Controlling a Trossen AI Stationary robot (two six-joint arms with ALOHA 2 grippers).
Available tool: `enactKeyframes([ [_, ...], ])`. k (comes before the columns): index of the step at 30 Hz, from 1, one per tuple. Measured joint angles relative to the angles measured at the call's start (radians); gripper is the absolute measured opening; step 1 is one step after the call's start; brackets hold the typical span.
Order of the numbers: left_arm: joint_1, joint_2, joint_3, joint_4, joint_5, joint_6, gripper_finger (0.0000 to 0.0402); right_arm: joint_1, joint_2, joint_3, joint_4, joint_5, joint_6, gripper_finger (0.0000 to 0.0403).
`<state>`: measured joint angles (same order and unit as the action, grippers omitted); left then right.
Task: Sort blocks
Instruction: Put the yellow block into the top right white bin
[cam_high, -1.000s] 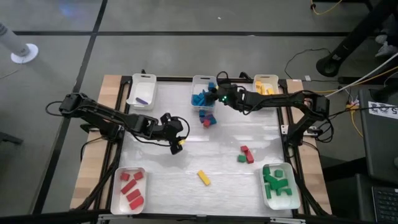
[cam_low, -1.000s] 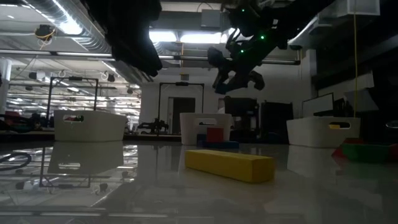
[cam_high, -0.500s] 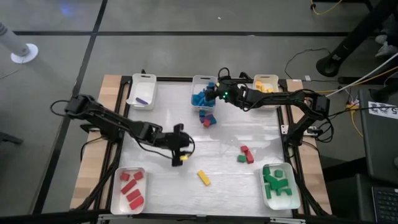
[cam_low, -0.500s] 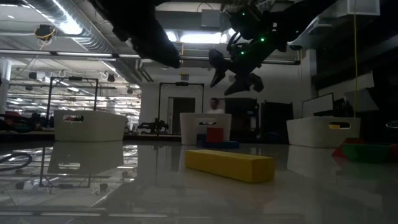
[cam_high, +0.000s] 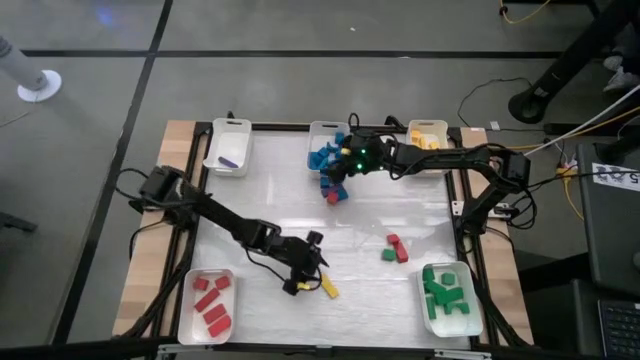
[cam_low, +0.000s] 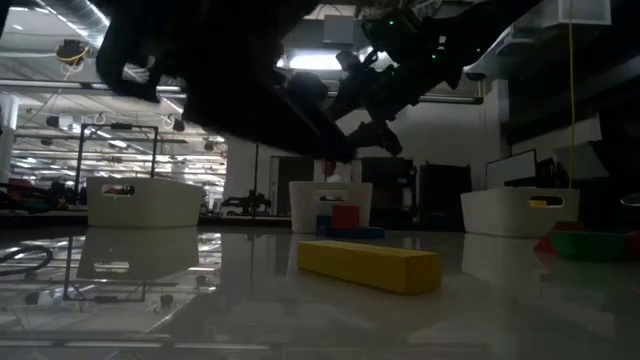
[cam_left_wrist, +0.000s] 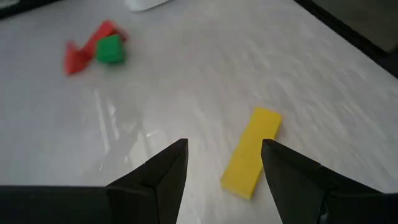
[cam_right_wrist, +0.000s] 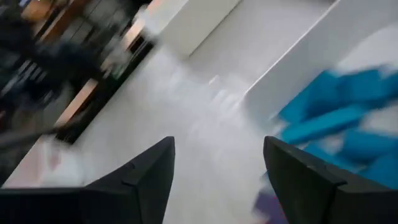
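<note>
A yellow bar (cam_high: 327, 287) lies flat on the white table, near the front. My left gripper (cam_high: 305, 275) hovers just to its left, open and empty. In the left wrist view the bar (cam_left_wrist: 252, 152) lies just beyond the spread fingertips of that gripper (cam_left_wrist: 224, 149). My right gripper (cam_high: 338, 170) is open and empty at the near edge of the tray of blue blocks (cam_high: 326, 150); its wrist view shows those blue blocks (cam_right_wrist: 336, 118) past its fingers (cam_right_wrist: 217, 146). Loose blue, red and purple blocks (cam_high: 333, 190) sit just below it.
Two red blocks and a green block (cam_high: 394, 248) lie right of centre. White trays stand around the table: purple block (cam_high: 228, 147) far left, yellow (cam_high: 428, 135) far right, red (cam_high: 209, 303) near left, green (cam_high: 449, 298) near right. Bare table lies between them.
My left gripper has travelled toward the table's near edge and to the right, sinking and rolling, and has arrived beside the yellow bar, still open. My right gripper has opened above the blue tray and swung toward the tray's near edge.
</note>
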<state>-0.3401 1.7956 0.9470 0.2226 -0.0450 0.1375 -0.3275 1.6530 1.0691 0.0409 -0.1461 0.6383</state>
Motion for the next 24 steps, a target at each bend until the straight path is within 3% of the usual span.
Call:
enactKeyframes([
  [3, 0.000, 0.048, 0.000, 0.058, 0.049, 0.066, 0.0194, 0.001, 0.000, 0.000, -0.040, -0.129, -0.013, 0.0235],
  [6, 0.000, 0.081, 0.000, 0.090, 0.089, 0.109, 0.0194, 0.001, -0.001, 0.000, -0.085, -0.188, -0.014, 0.0232],
  [12, 0.004, 0.115, 0.001, 0.124, 0.118, 0.114, 0.0194, 0.001, -0.001, 0.000, -0.165, -0.191, -0.014, 0.0232],
  [24, 0.014, 0.215, 0.003, 0.181, 0.164, 0.119, 0.0194, 0.001, -0.001, 0.000, -0.163, -0.188, -0.015, 0.0232],
])
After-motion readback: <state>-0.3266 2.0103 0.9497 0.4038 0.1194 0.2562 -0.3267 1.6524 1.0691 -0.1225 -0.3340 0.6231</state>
